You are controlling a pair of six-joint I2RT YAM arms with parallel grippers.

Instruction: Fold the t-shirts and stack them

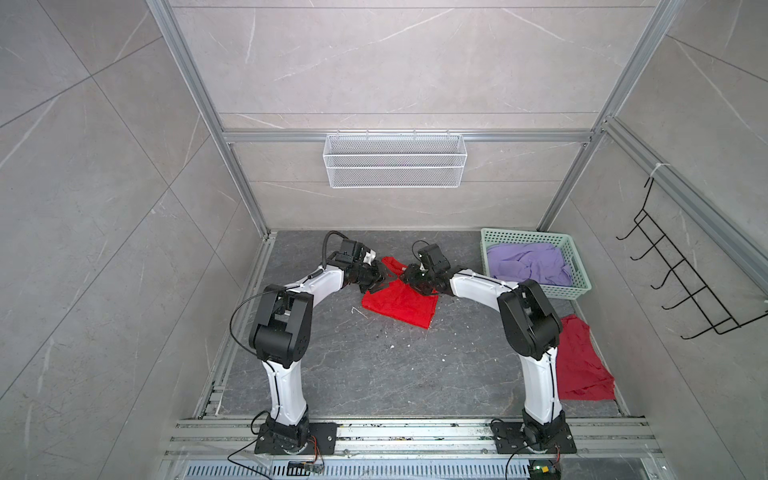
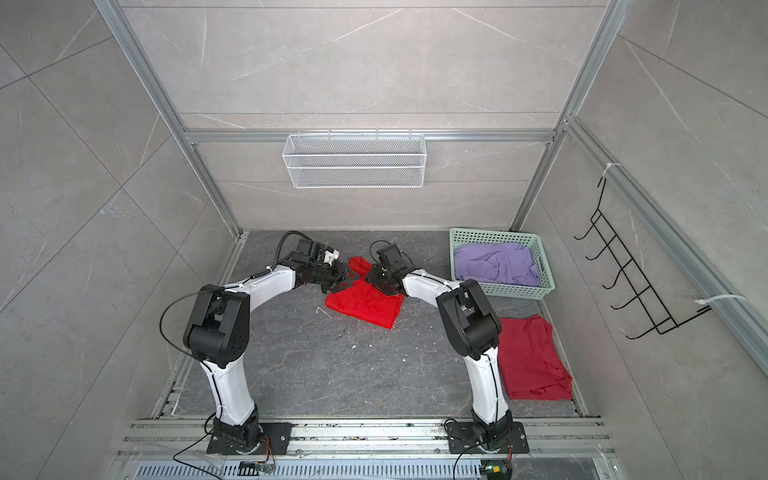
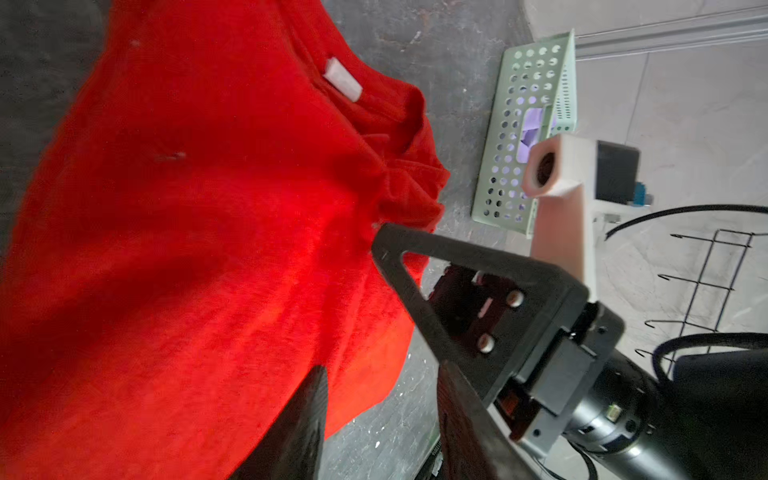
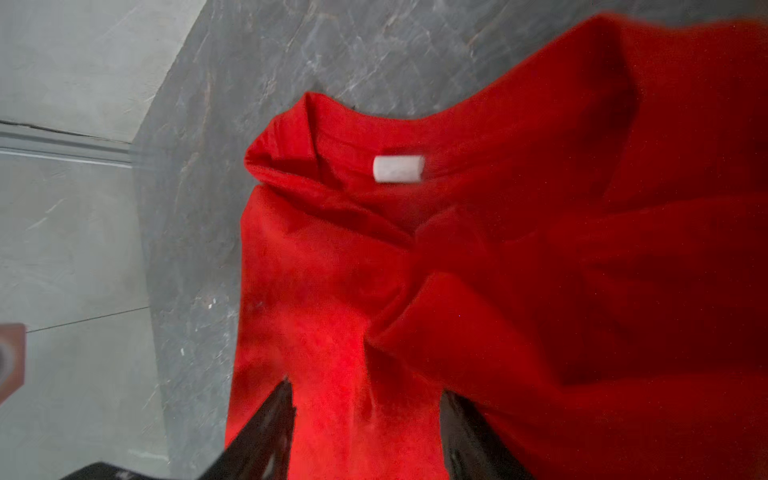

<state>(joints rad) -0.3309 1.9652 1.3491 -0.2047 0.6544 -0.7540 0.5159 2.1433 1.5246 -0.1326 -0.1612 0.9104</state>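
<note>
The bright red t-shirt point(image 1: 399, 305) point(image 2: 365, 305) lies partly folded at the middle back of the dark floor, and its white neck label point(image 3: 343, 79) point(image 4: 398, 168) faces up. Both grippers meet over its far collar end. My left gripper point(image 1: 384, 279) point(image 3: 382, 374) is open, with the shirt's edge and bare floor between its fingers. My right gripper point(image 1: 409, 277) point(image 4: 365, 390) is open too, its fingers spread over rumpled red cloth. A darker red t-shirt point(image 1: 579, 361) point(image 2: 532, 357) lies flat at the right. The lavender t-shirt point(image 1: 528, 262) point(image 2: 494, 259) is bunched in the basket.
The mint-green perforated basket point(image 1: 569, 289) point(image 3: 511, 124) stands at the back right corner. A white wire basket point(image 1: 395, 160) hangs on the back wall and a black hook rack point(image 1: 681, 266) on the right wall. Aluminium rails point(image 1: 415, 434) run along the front edge.
</note>
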